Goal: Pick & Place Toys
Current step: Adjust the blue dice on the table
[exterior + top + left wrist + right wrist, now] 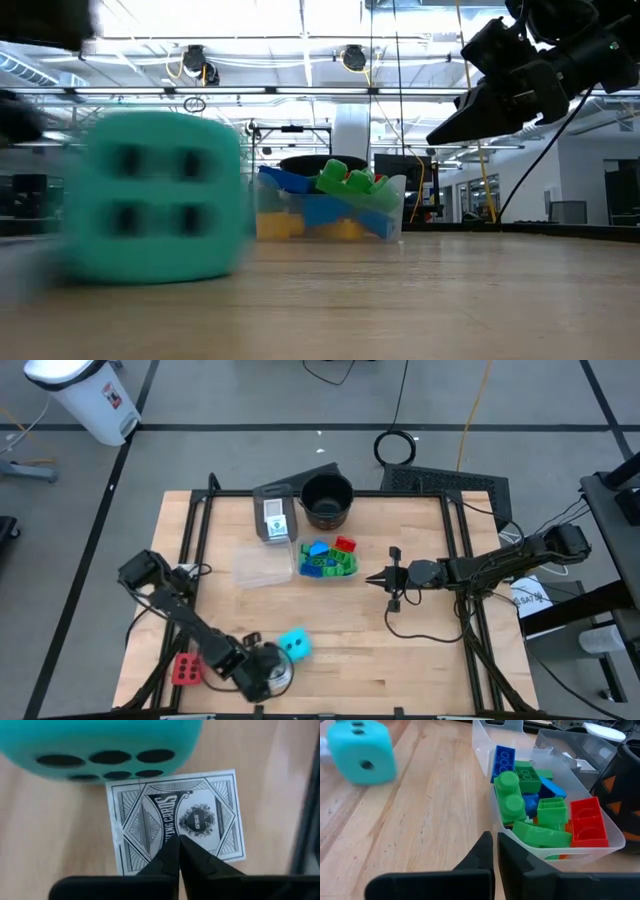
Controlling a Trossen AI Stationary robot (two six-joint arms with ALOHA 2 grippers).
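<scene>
The left claw [268,672] hangs low at the worktop's [420,660] near edge, its fingers pressed together with the tips over a white-bordered card [176,827] that lies flat on the wood; whether they touch the card cannot be told. The card lies right next to the cyan cube [294,645], whose dotted face fills the far side of the left wrist view. The red cube [186,669] sits close to the left arm, towards the worktop's left near corner. The right claw [374,578] hovers above the middle of the worktop, fingers pressed together and holding nothing, pointing at a clear tub [615,841] just beside it. That tub is packed with blocks [542,815]: blue, green and red on top, with orange and yellow showing lower down. A second, clear tub [262,566] stands to its left, a third one [276,518] with a card-like thing in it lies behind, and a black pot [326,500] stands at the far edge.
</scene>
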